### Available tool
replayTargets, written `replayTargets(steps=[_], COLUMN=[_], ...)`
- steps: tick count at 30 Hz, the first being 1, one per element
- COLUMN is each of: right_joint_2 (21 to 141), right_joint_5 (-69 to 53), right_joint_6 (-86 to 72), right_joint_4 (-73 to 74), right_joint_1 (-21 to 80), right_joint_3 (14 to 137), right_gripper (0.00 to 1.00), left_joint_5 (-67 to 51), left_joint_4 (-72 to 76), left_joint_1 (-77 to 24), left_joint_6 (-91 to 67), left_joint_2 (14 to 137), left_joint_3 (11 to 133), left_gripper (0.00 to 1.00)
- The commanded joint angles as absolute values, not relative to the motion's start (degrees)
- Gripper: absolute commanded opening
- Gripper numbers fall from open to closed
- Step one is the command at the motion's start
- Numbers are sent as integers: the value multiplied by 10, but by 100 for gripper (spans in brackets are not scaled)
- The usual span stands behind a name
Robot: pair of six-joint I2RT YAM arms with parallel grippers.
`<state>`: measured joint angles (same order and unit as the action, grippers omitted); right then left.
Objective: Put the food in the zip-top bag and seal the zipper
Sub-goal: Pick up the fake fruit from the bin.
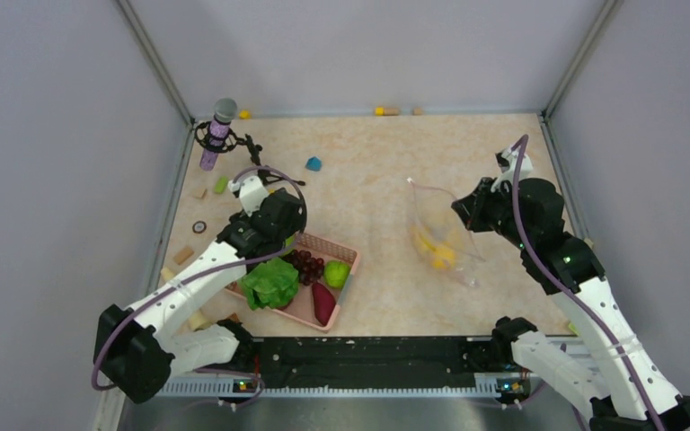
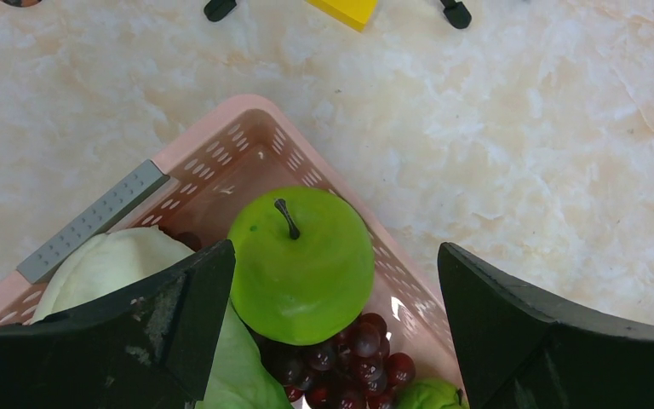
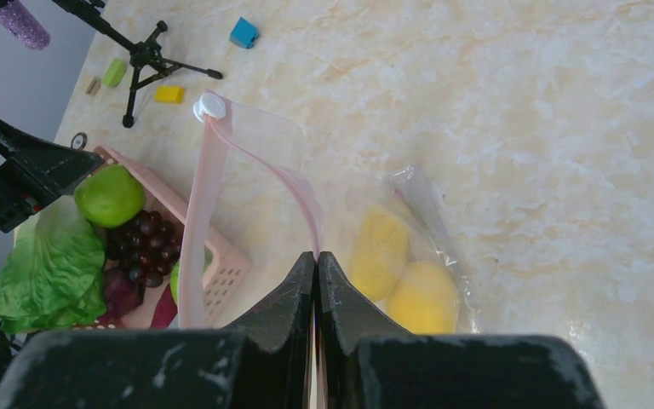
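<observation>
The clear zip-top bag (image 1: pixel 440 235) lies right of centre with a yellow lemon (image 3: pixel 423 298) and another yellow piece (image 3: pixel 379 245) inside. My right gripper (image 3: pixel 316 256) is shut on the pink zipper (image 3: pixel 294 183) and holds the mouth open and raised; it also shows in the top view (image 1: pixel 469 208). My left gripper (image 2: pixel 332 256) is open, low over the pink basket (image 2: pixel 247 119), with a green apple (image 2: pixel 302 264) between its fingers, not touched. The basket also holds lettuce (image 1: pixel 270 282), dark grapes (image 2: pixel 353 349), a second green fruit (image 1: pixel 337 273) and a reddish sweet potato (image 1: pixel 323 303).
A microphone on a black tripod (image 1: pixel 218 130) stands at the back left. Small blocks lie around it: blue (image 1: pixel 314 163), green (image 1: pixel 221 184), yellow (image 3: pixel 169 94), and wooden ones along the left edge. Grey walls close in the table on three sides.
</observation>
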<state>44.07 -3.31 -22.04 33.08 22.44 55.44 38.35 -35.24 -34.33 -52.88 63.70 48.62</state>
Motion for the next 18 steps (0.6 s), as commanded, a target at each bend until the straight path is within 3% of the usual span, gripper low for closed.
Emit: replayTargets(steps=[1, 18], right_joint_2=[443, 441], right_joint_5=[-17, -2], right_joint_6=[-212, -211], right_joint_4=[330, 333], right_joint_1=[220, 220], right_joint_3=[556, 555], right_gripper=[4, 4], left_joint_5=[384, 357], left_joint_4=[-327, -325], left_joint_1=[-327, -300], left_joint_6=[-538, -528], left_joint_2=[655, 737], left_joint_3=[484, 496], left_gripper=[94, 86])
